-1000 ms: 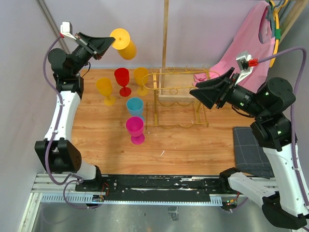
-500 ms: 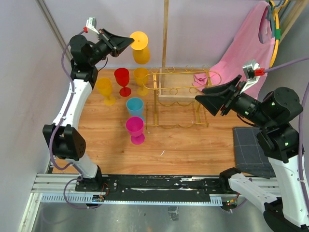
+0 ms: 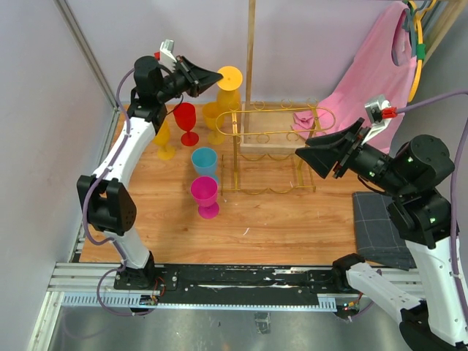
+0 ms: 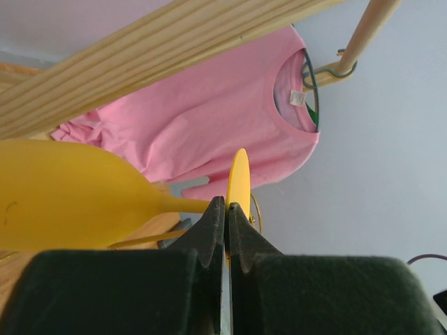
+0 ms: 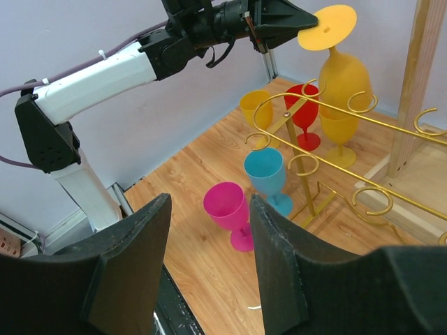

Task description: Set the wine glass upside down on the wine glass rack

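Wine glass (image 3: 228,93) inverted at left end of wine glass rack (image 3: 281,132), foot clenched in your left gripper (image 3: 217,75), right gripper (image 3: 301,153) parted, empty.

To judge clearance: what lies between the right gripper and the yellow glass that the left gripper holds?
The gold wire rack stands between them; the top view and the right wrist view both show it.

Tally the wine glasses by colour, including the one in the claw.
Yellow wine glass: 3, one held upside down in the left claw
Red wine glass: 1
Blue wine glass: 1
Magenta wine glass: 1
Total: 6
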`<action>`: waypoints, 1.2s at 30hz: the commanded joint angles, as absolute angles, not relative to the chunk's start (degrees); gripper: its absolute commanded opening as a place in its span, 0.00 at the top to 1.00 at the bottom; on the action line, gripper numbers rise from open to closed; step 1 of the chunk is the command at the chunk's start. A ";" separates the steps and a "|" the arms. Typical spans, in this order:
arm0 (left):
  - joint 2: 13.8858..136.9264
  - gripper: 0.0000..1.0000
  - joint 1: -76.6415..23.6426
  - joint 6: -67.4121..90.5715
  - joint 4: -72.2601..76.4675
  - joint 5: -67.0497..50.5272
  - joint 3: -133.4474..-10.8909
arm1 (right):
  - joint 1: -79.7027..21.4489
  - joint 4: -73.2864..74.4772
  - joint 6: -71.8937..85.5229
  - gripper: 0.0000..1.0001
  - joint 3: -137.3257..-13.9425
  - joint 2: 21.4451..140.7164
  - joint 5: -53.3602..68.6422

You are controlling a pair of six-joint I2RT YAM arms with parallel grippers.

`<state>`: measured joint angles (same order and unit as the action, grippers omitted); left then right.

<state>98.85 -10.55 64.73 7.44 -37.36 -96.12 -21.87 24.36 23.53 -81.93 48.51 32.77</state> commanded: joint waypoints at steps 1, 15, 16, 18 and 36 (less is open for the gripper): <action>98.29 1.00 -11.92 63.70 7.54 -37.92 -97.14 | -21.27 23.85 22.94 0.50 -81.13 47.40 31.70; 94.23 1.00 -12.99 64.15 9.35 -39.97 -89.30 | -21.27 21.64 24.22 0.50 -79.11 47.78 32.27; 94.18 1.00 -13.05 64.42 9.78 -40.45 -89.03 | -21.29 21.56 24.26 0.50 -78.98 47.81 32.31; 93.75 1.00 -13.38 64.82 10.61 -40.83 -88.40 | -21.27 21.34 24.44 0.50 -78.71 47.81 32.40; 89.93 1.00 -14.22 63.33 9.17 -40.80 -83.32 | -21.27 20.38 25.23 0.50 -78.10 47.82 32.76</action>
<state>92.16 -13.74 64.27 8.40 -39.77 -84.03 -21.87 22.52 24.36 -78.41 48.21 32.53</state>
